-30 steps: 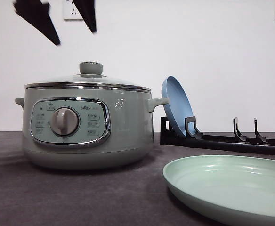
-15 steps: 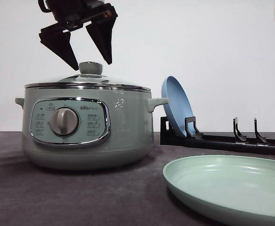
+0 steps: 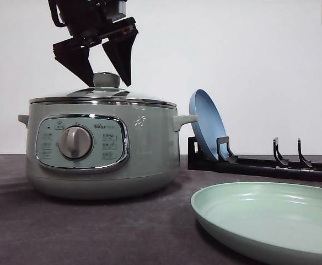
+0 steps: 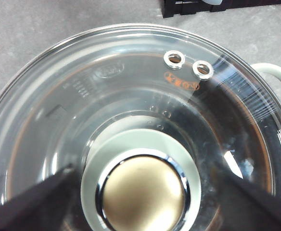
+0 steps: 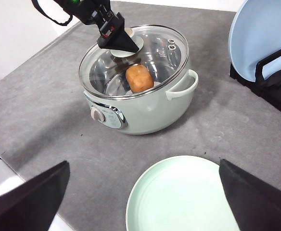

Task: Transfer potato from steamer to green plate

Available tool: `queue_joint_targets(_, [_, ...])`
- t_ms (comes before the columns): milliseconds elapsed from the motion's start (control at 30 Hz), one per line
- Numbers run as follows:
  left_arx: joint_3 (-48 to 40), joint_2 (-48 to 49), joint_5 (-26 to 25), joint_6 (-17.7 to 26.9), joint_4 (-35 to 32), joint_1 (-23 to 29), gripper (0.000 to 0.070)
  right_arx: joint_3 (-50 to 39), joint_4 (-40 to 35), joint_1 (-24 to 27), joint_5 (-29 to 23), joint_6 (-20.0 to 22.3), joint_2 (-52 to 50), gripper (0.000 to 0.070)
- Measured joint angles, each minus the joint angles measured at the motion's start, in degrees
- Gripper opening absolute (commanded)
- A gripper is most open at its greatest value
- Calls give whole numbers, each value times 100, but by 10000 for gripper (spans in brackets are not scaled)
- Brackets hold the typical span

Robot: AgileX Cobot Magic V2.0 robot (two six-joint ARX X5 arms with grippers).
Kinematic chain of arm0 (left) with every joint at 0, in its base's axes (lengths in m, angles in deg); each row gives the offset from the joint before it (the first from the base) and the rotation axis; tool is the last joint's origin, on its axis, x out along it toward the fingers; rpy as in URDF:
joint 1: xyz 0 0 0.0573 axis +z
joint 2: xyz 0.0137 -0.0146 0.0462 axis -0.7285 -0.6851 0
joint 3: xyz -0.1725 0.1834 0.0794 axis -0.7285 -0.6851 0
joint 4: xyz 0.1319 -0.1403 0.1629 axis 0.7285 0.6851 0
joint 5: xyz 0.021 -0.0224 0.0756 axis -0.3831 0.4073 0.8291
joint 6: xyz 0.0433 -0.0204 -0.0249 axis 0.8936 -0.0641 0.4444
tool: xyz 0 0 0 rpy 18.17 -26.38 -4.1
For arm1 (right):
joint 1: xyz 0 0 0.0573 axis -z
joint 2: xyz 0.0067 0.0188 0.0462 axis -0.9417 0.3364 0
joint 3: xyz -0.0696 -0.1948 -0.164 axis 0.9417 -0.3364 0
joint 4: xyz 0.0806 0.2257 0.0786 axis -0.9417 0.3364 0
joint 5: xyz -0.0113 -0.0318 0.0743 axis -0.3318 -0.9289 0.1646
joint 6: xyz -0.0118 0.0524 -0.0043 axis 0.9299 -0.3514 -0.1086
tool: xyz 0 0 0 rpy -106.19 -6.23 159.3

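Lid first: the left gripper straddles the knob of the closed steamer.

Its 2 fingers are spread wide, 1 on each side of the knob and not touching it, because the glass lid is on and must, I judge, come off before anything inside can be reached. The potato lies on the steamer floor under the glass, below and just beside the gripper. The right gripper, also spread and empty, hangs over the green plate, well apart from the steamer and presumably waiting.
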Motion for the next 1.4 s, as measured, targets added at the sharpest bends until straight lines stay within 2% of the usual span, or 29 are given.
queue_joint_targets(167, [5,0,14,3,0,0,108,0,0,0,0,-2,0,630])
queue_joint_targets(267, [13,0,16,39,-4,0,4,0,0,0,0,-2,0,630])
queue_joint_targets(533, [45,-3,18,45,28,0,1,0,0,0,-2,-2,0,630])
queue_joint_targets(733, [343,-62,16,-35,348,0,1,0,0,0,-2,-2,0,630])
queue_joint_targets(967, [1086,-63,25,-78,904,0,1,0,0,0,-4,-2,0,630])
queue_joint_targets(1200, [2006,-63,250,-94,1677,2,1,0,0,0,-3,-2,0,630])
queue_joint_targets(1400, [2361,-63,262,-116,1817,2,2,0,0,0,-4,-8,0,630])
